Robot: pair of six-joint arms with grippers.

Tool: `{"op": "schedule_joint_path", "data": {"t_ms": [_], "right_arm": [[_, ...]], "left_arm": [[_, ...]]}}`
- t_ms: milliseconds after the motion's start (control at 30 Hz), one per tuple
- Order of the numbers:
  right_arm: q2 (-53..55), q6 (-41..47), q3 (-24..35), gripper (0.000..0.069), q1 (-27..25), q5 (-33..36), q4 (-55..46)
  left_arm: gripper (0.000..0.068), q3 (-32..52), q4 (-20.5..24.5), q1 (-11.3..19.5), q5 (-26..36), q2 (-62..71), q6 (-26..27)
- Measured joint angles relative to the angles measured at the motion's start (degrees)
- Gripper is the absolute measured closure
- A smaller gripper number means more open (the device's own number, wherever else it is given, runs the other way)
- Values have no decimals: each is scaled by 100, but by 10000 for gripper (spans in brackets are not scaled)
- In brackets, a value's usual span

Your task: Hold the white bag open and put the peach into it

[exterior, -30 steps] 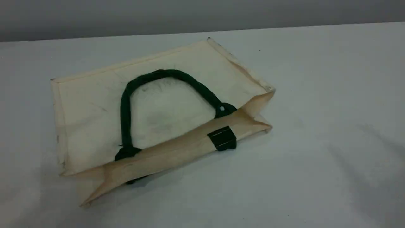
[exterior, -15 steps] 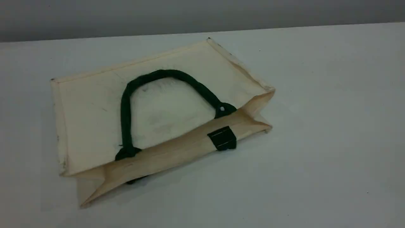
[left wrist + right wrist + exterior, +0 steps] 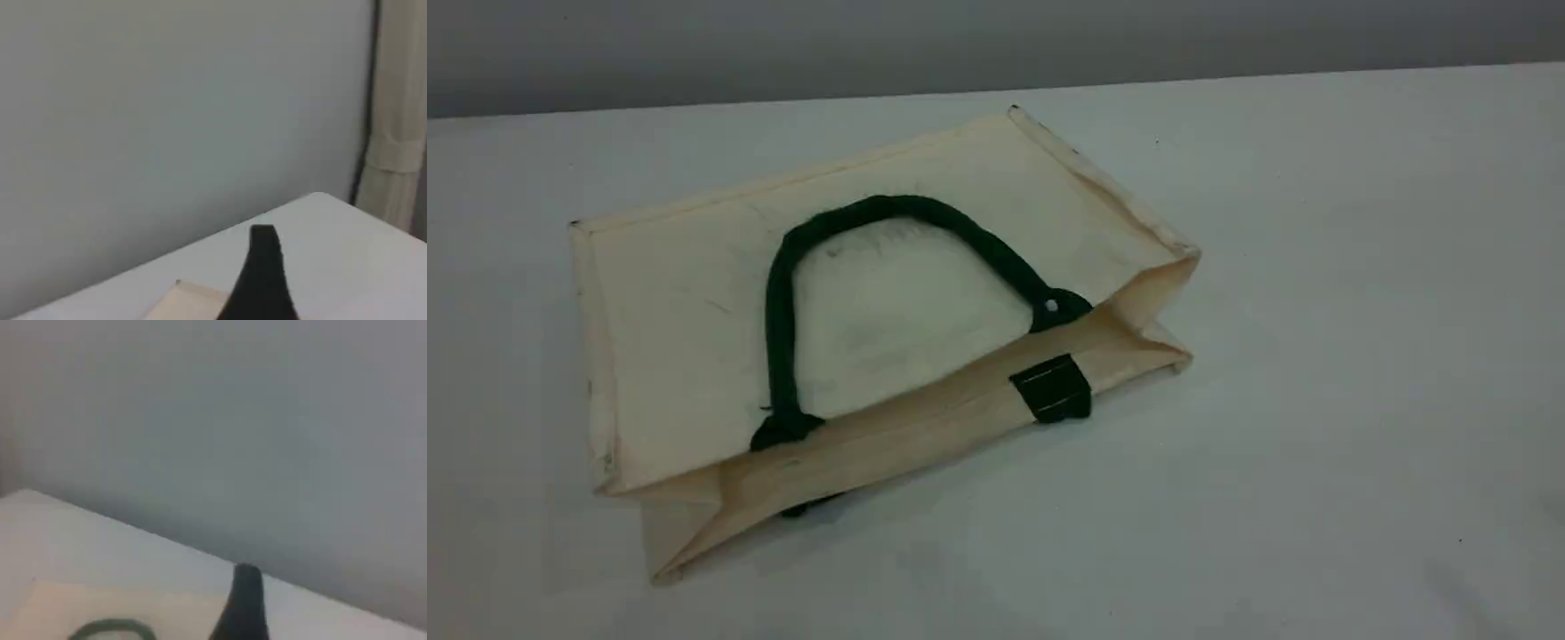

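The white bag (image 3: 685, 347) lies flat on the table in the scene view, left of centre. Its mouth faces the near right and is pressed nearly closed. A dark green rope handle (image 3: 871, 209) rests on its upper face, and a green tab (image 3: 1052, 388) sits on the folded rim. No gripper shows in the scene view. In the left wrist view one dark fingertip (image 3: 263, 267) hangs high above a bag corner (image 3: 190, 300). The right wrist view shows one dark fingertip (image 3: 243, 600) above the bag (image 3: 60, 607) and its handle (image 3: 110, 628). Neither holds anything. The peach is out of view.
The white table (image 3: 1360, 356) runs wide to the right of and in front of the bag. A grey wall (image 3: 996, 44) stands behind its far edge. A pale curtain (image 3: 400, 120) hangs at the right of the left wrist view.
Faint shadows on the table at the right and near left have faded away. The bag has not moved.
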Motion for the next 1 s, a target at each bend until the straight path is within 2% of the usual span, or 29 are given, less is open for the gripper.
{"op": "schedule_joint_path", "data": {"t_ms": [67, 233, 333, 500, 767, 1000], "right_arm": [[0, -317, 451, 114, 0, -467, 443], [0, -776, 1342, 114, 7, -1645, 1088], [0, -776, 1702, 114, 7, -1923, 993], [-5, -770, 2186, 114, 7, -1996, 680], [-5, -79, 2955, 114, 7, -2815, 597], [-5, -13, 3001, 114, 7, -2567, 620]], "left_arm": [[131, 494, -172, 0, -637, 0, 0], [131, 1530, -196, 0, -1907, 0, 148], [131, 1916, -196, 0, -2314, 0, 148], [132, 2351, -191, 0, -2315, 0, 148], [132, 3180, -186, 0, -2651, 0, 142], [132, 3308, -186, 0, -2699, 0, 142]]}}
